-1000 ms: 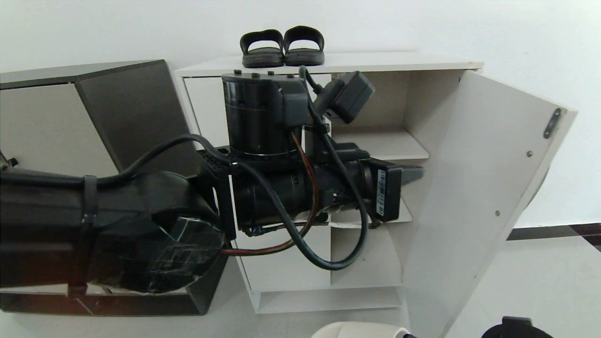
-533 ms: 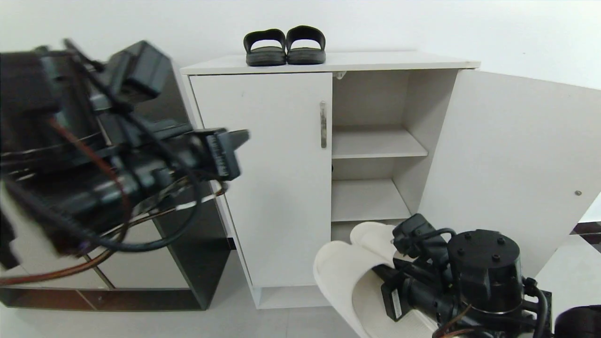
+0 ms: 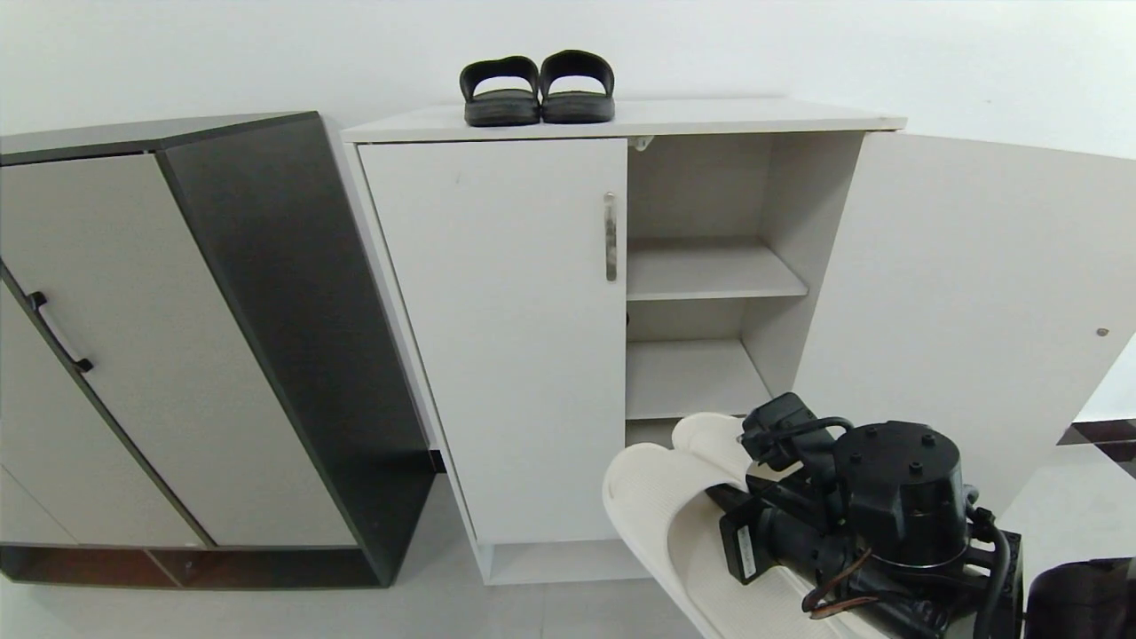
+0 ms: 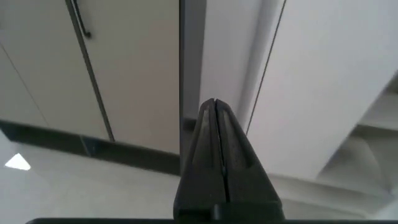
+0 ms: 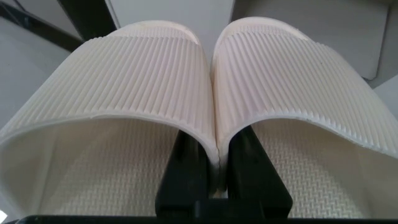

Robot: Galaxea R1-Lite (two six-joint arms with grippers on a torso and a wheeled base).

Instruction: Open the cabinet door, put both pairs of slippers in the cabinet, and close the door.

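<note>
The white cabinet (image 3: 497,355) has its right door (image 3: 958,302) swung wide open, baring two shelves (image 3: 710,266); its left door is closed. A pair of black slippers (image 3: 537,89) sits on the cabinet top. Low in front of the open compartment, my right gripper (image 5: 214,163) is shut on the touching inner walls of a pair of white ribbed slippers (image 5: 143,68), held side by side with toes toward the cabinet (image 3: 661,497). My left gripper (image 4: 215,115) is shut on nothing, held back from the two cabinets and pointing toward the gap between them.
A dark cabinet with grey doors (image 3: 284,311) stands close on the left of the white one. A metal handle (image 3: 610,235) runs down the closed left door. Pale tiled floor (image 3: 532,612) lies in front.
My left arm has swung away from in front of the cabinet and out of the head view. The right door has gone from open to wide open. The white slippers have risen into view.
</note>
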